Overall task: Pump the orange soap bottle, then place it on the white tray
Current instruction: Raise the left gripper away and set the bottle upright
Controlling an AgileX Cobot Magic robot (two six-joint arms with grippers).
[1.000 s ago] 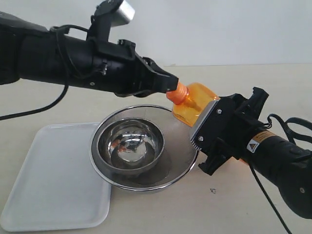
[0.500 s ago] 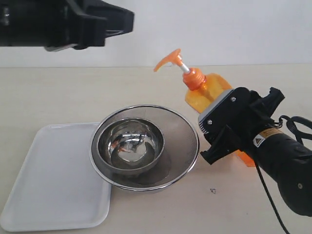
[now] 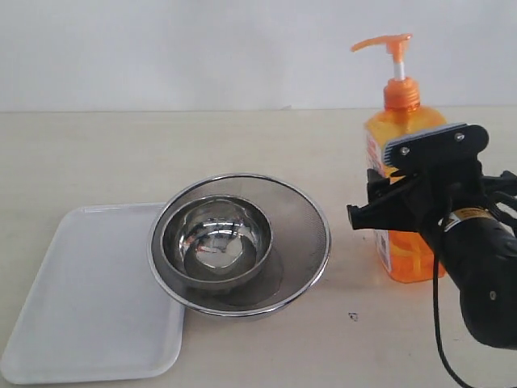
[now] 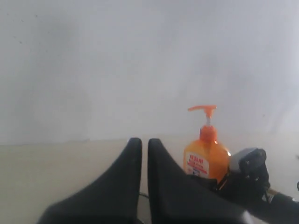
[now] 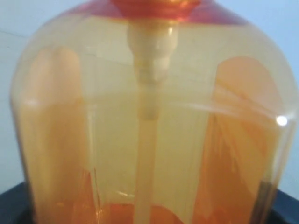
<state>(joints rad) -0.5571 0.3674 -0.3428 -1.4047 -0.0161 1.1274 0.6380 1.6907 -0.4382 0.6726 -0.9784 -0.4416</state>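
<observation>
At right, the right gripper point(image 3: 408, 182) pinches the upright orange soap bottle point(image 3: 396, 121). Between it and the white tray point(image 3: 89, 299) stands a steel strainer point(image 3: 303, 218) holding a bowl point(image 3: 214, 234). Fingers of the left gripper point(image 4: 144, 142) are pressed together.

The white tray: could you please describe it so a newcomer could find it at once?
On the beige table, find the round steel mesh strainer holding a steel bowl. On its left lies the flat white rectangular plastic tray, the only flat, white thing there.

Black right end effector point(image 3: 408, 182) has a grey screwed plate point(image 3: 432, 142), yellow warning sticker point(image 3: 455, 225), black cable point(image 3: 439, 323).
</observation>
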